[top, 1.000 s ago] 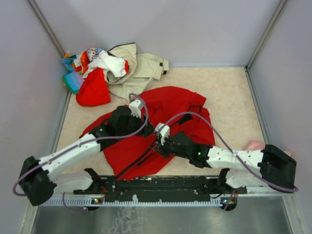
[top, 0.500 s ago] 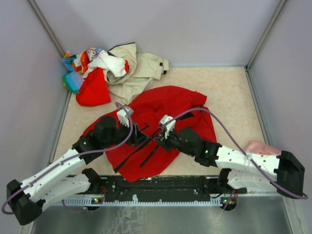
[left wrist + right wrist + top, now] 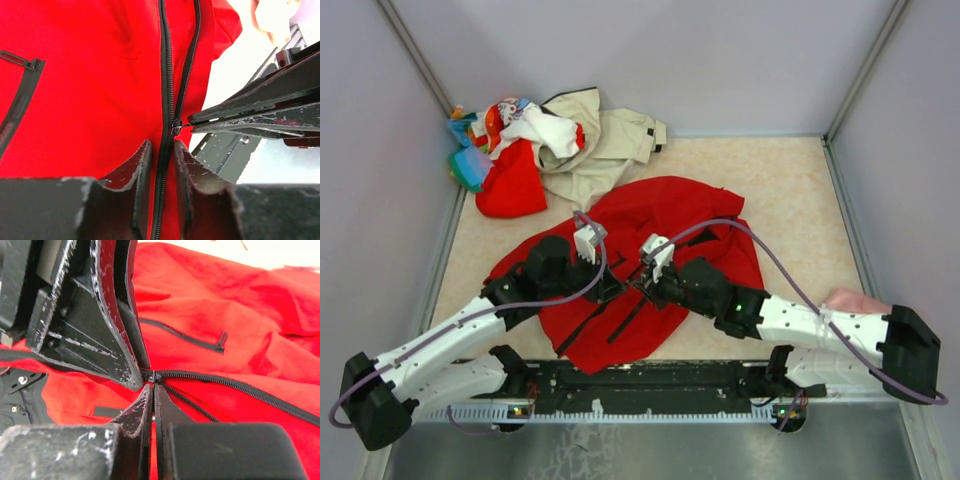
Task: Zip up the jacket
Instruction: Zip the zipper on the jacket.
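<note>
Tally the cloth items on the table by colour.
Red: 2, red jacket, smaller red garment
Beige: 1, beige jacket
White: 1, printed white garment
Teal: 1, teal cloth
Pink: 1, pink cloth
Total: 6; the pile may hide more.

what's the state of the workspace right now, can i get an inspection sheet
surface: beige speckled table
job's things: red jacket spread out, zipper tracks apart beyond the slider
clutter: beige jacket, mixed clothes pile far left; pink item near right arm
grippers: right claw shut on the slider's pull; left claw astride the zipper beside it, grip unclear
cables: purple cable along each arm
surroundings: grey walls
</note>
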You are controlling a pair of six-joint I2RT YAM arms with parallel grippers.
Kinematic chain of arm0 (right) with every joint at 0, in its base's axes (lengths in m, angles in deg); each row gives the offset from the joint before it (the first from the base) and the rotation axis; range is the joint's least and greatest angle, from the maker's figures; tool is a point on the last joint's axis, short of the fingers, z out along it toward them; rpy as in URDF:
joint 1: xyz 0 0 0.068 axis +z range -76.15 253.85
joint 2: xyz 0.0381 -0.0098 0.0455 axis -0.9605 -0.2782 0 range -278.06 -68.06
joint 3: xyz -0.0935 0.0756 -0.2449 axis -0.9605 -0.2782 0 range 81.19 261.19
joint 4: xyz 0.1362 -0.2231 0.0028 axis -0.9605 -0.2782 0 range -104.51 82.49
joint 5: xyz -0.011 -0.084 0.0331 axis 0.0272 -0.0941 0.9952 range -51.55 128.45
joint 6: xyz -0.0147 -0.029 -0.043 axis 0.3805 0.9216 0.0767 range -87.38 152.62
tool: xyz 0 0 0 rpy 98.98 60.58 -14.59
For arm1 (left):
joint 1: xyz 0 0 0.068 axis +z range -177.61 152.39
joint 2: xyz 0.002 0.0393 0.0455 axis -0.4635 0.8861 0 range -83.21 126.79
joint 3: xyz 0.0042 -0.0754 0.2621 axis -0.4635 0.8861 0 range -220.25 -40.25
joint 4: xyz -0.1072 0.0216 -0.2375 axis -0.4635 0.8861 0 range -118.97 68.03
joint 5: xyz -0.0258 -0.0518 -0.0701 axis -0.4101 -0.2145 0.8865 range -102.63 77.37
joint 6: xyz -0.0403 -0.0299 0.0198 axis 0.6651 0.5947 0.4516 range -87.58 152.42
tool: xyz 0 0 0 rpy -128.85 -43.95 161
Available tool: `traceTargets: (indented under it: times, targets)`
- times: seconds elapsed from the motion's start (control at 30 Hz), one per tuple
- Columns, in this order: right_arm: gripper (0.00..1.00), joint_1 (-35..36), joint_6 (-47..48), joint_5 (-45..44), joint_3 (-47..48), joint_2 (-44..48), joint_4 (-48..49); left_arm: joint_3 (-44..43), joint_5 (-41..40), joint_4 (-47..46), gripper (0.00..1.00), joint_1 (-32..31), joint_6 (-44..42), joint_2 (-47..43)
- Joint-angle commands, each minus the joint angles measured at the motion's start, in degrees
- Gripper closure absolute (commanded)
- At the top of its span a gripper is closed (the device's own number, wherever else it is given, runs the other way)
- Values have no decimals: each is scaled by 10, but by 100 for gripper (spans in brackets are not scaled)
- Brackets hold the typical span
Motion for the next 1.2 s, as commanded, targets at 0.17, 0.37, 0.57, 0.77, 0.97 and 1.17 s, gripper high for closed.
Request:
traceTargets:
  times: [0.17, 0.37, 0.57, 0.77, 0.97, 1.17]
  targets:
    - [100, 1, 48, -110, 65, 7, -13, -48, -26, 60, 94, 1, -51, -16]
    - [100, -50, 43, -146, 80, 17, -67, -73, -53, 103, 100, 1, -86, -33]
    - [100, -95, 47, -186, 87, 30, -96, -86, -88, 133, 100, 1, -99, -46]
    - [100, -160, 42, -203, 92, 35, -118, -108, -157, 168, 100, 1, -112, -50]
    - [100, -258, 2, -191, 72, 35, -129, -105, -239, 191, 100, 1, -96, -44]
    - [100, -320, -38, -199, 63, 15, -131, -92, -306, 198, 100, 1, -59, -36]
